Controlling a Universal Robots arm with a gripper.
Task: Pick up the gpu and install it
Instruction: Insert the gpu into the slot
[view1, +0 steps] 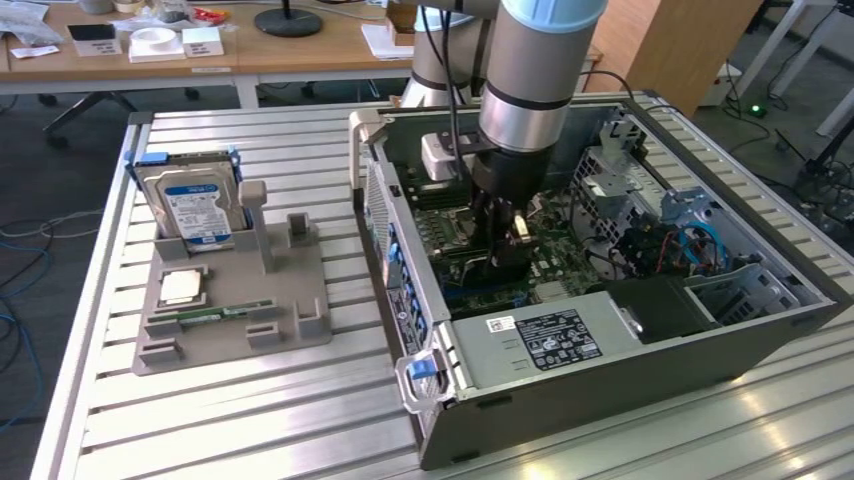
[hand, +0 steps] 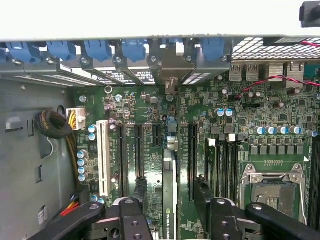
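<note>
One slatted metal bench (view1: 267, 420) carries all the things. On it lies one open computer case (view1: 747, 340), the largest thing, toward the exterior view's right. One robot arm (view1: 534, 70) comes down from above into the case, and its claw (view1: 501, 245) stands low over the one motherboard (view1: 561, 265). On the exterior view's left sits one grey holder tray (view1: 234, 330). In it stands one silver hard drive (view1: 194, 205) with a blue and white label, upright in its slot; one square processor (view1: 183, 288) lies flat in front of it, and one narrow green RAM strip (view1: 214, 317) lies near the tray's front edge. Behind the bench there is a wooden desk (view1: 254, 50) with small objects.

In the wrist view the claw (hand: 170, 210) is released: its two black fingers (hand: 132, 220) stand apart, one on each side of the gpu (hand: 169, 200). The gpu stands on its edge in a slot of the motherboard (hand: 260, 115), between the fingers, and no grip on it can be seen. Several long black slots run beside it, and one white slot (hand: 103, 157). One empty processor socket (hand: 272, 187) is near. Several blue clips (hand: 97, 50) line the rear wall of the case. One cable bundle (hand: 52, 125) lies beside the board.
</note>
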